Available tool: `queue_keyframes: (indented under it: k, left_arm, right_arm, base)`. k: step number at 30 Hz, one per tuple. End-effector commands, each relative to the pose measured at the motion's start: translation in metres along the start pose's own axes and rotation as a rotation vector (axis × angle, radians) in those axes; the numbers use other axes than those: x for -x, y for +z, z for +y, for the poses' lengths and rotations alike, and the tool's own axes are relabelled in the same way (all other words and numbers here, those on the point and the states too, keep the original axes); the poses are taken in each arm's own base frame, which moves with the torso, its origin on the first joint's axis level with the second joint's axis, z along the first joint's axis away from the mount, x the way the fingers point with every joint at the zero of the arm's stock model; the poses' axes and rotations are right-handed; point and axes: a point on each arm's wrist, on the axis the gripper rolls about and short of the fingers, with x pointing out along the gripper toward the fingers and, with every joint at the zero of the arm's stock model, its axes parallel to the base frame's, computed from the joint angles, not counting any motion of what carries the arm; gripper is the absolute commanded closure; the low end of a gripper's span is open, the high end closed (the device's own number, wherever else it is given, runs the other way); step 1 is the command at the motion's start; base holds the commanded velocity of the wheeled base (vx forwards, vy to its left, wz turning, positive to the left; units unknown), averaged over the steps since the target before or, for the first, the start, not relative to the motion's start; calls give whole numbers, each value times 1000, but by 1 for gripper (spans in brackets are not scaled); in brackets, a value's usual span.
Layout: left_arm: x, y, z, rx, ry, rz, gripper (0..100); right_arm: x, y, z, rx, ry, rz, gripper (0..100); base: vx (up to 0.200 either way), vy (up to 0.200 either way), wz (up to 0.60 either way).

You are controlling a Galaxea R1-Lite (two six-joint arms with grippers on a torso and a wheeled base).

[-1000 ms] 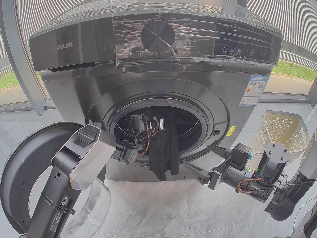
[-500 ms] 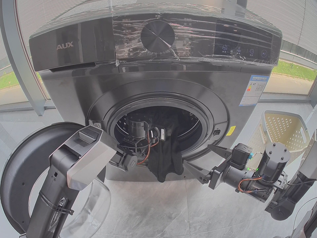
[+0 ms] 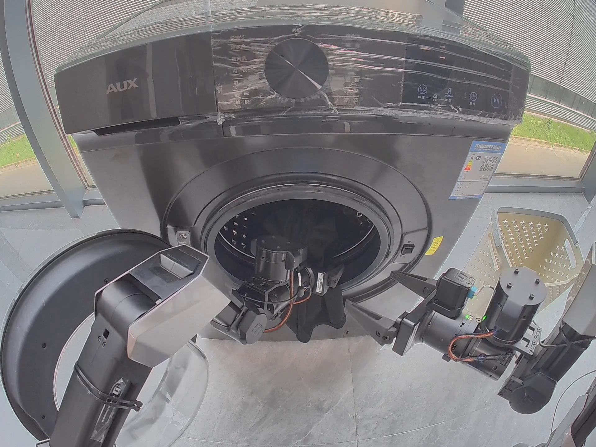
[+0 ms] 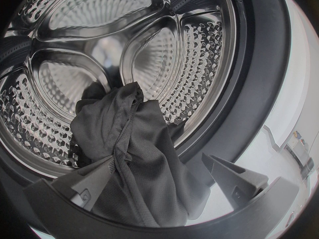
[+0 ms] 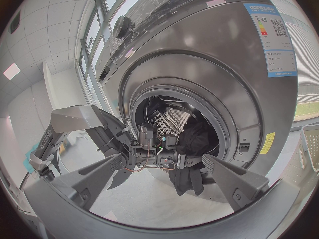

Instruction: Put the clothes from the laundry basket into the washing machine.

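Front-loader washing machine [image 3: 298, 156] fills centre of the head view, port wide open. Its door [image 3: 37, 318] is swung out to lower left of frame.

In the drum [image 4: 99, 24]: one dark garment [image 4: 149, 183], bunched. Upper part is heaped on the drum floor near the front. The rest spills over the door seal [image 4: 265, 83] and hangs down the machine front below the port, lower centre of the head view. So half in, half out.

L gripper [image 4: 158, 160] is at the port's lower rim, pointing into the drum, jaws spread wide. Cloth lies btwn the fingers and rests against one finger [image 4: 89, 183]; the other is apart from it. Not clamped on the fabric.

R gripper [image 3: 371, 292] hangs right of lower centre in the head view, outside the machine, near the hanging cloth but not touching. Jaws wide apart, nothing btwn them.

Pale perforated laundry basket [image 3: 534, 237] stands on the floor [image 3: 298, 392] at right edge of frame, inner wall showing, lower part hidden behind the R arm.

In the way: L wrist & its cables sit across the port's lower left, partly covering the garment. Label sticker [image 3: 478, 169] is on the machine front, right of centre.
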Motion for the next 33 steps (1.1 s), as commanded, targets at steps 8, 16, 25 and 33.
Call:
queue_keyframes:
  k: [8,16,25,33]
  left_arm:
    - [-7,-13,11,-2,30,12,100]
    - [-8,5,19,3,49,-41,100]
    - [-18,66,47,14,156,-256,100]
    - [-24,67,55,19,195,-295,100]
  right_arm:
    - [0,1,1,-1,3,-3,0]
    - [-1,1,3,-1,10,-5,0]
    - [-2,2,3,1,12,-11,0]
    - [-1,1,2,-1,10,-5,0]
  base:
    - [0,0,0]
    - [0,0,0]
    - [0,0,0]
    - [0,0,0]
